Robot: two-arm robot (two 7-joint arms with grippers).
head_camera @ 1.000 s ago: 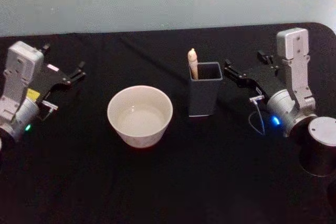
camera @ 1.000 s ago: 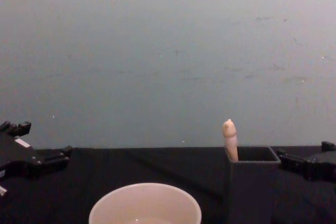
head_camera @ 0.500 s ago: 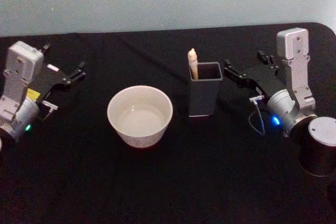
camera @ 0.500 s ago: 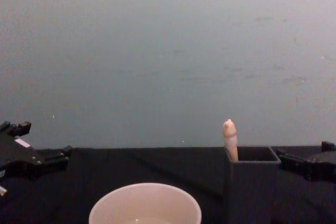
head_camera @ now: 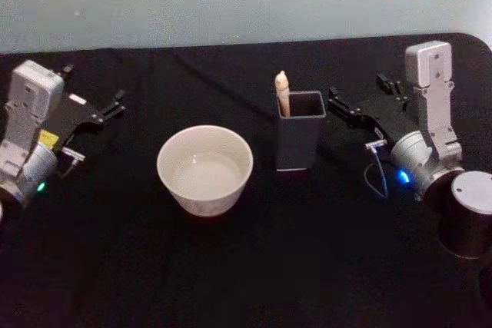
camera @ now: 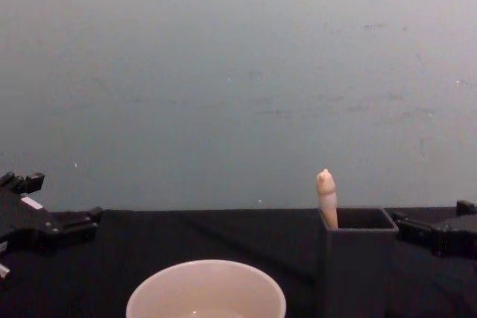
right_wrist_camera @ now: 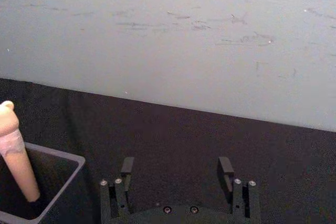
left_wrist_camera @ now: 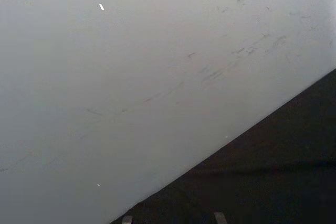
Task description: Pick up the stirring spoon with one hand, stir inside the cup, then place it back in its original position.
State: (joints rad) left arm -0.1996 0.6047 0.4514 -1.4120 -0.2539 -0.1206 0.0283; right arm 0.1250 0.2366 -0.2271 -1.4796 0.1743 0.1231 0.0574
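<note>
Cream-handled stirring spoon (head_camera: 282,93) upright in dark square holder (head_camera: 298,140) (beside cream cup (head_camera: 204,170))

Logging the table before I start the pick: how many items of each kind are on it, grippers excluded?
Spoon: 1
Cup: 1
Square holder: 1
Total: 3

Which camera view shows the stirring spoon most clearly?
The right wrist view: the stirring spoon appears large there, its beige handle leaning inside the holder. The head view and chest view show just the small handle top above the holder's rim.
</note>
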